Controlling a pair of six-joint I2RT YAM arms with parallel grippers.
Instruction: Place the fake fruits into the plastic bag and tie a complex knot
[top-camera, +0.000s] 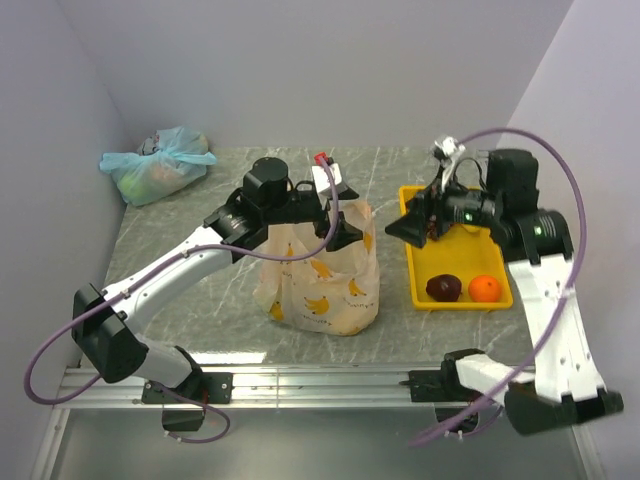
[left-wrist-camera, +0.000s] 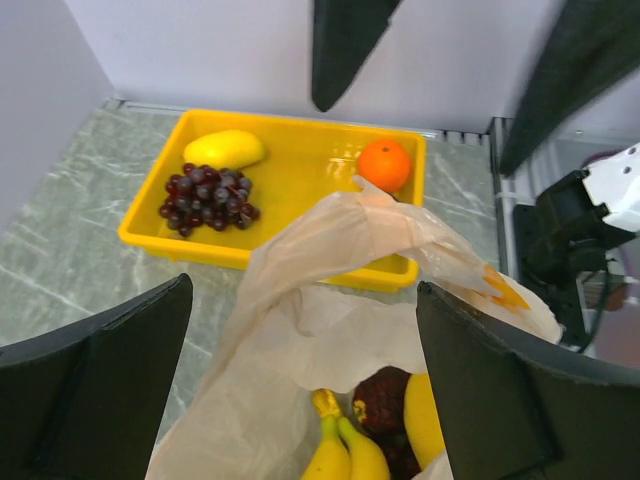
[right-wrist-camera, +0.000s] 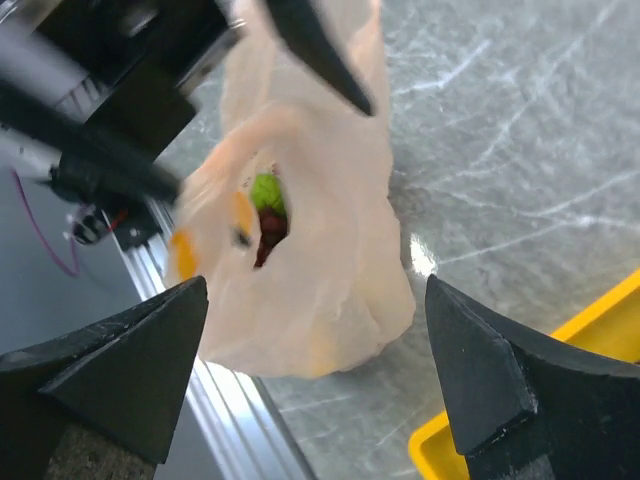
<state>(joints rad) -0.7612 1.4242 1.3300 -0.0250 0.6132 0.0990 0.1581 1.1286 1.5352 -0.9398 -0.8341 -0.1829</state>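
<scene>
The left gripper (top-camera: 335, 222) over the mouth of the plastic bag (top-camera: 320, 285) and the right gripper (top-camera: 412, 232) at its 3 o'clock both gape empty, so the limp unheld rim may fold shut before the grapes arrive.

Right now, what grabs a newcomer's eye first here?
The peach plastic bag stands mid-table, mouth open, bananas inside. Right of it, a yellow tray holds an orange and a dark maroon fruit. A pale blue-green bag lies at the far left corner.
</scene>
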